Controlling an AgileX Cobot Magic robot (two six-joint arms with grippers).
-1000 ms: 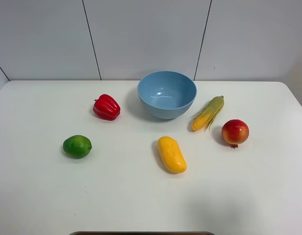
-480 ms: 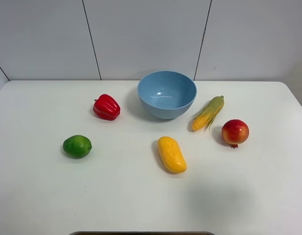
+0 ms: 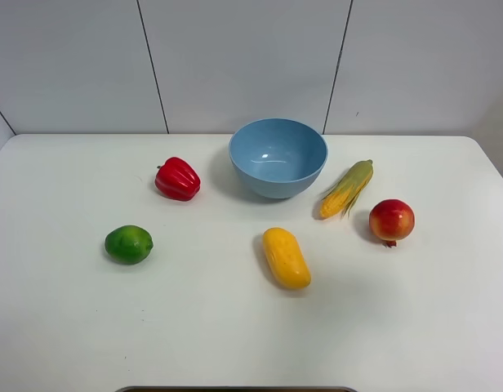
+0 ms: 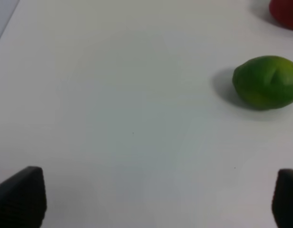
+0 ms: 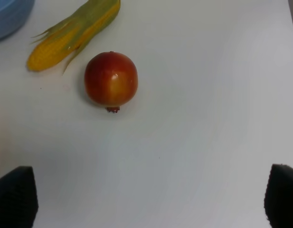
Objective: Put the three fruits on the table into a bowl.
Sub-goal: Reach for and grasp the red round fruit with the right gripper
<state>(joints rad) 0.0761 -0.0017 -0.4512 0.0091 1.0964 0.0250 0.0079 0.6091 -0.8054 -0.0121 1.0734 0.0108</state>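
Yellow mango [image 3: 286, 257] lengthwise roughly front-to-back

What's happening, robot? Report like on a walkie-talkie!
Left gripper open, right gripper open, both empty. Lime, mango, pomegranate all on the table; bowl empty. Corn lies between pomegranate and bowl.

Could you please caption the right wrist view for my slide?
Open right gripper faces a round red-yellow pomegranate beside a green-husked yellow corn cob on the white table.
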